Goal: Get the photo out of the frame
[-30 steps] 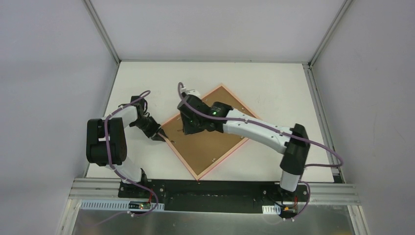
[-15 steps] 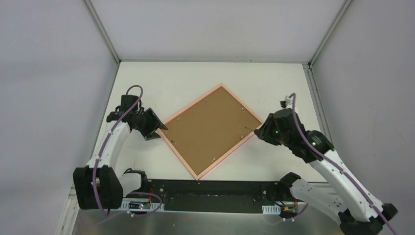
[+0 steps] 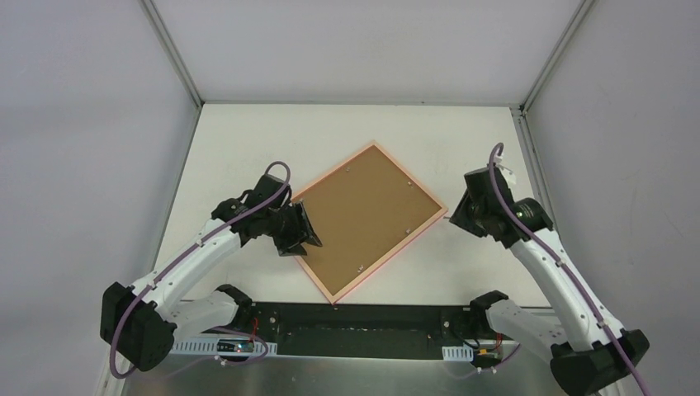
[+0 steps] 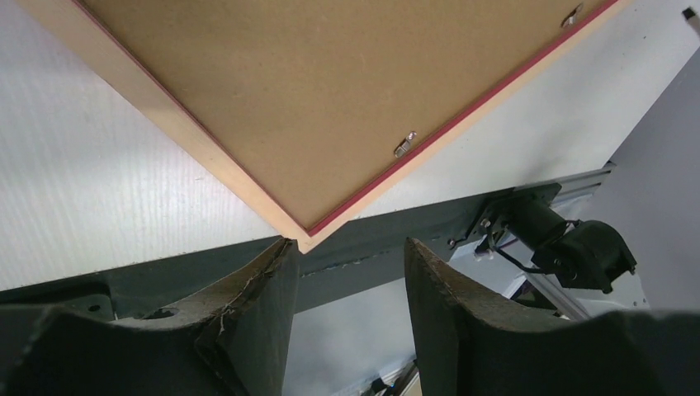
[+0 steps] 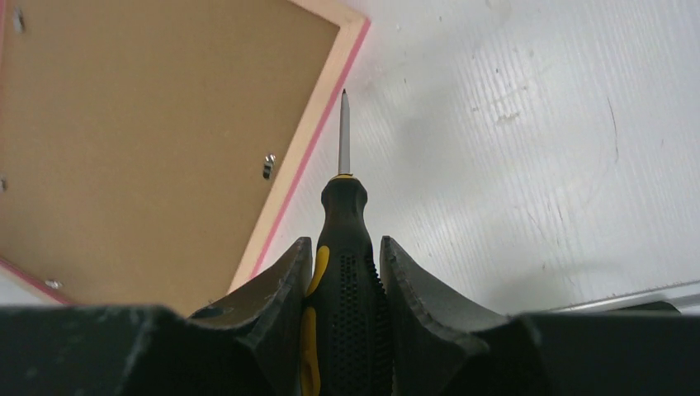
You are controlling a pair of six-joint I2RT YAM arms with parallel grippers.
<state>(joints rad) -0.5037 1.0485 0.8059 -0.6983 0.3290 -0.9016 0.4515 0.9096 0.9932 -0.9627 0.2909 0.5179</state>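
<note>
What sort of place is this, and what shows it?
Probably a robotics lab cell: a left arm and right arm mounted at a white table, walled by plain panels on aluminium posts.

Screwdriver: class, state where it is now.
In the right wrist view, the screwdriver is clamped between the right arm's fingers, its tip beside the pink edge of the frame.
</note>
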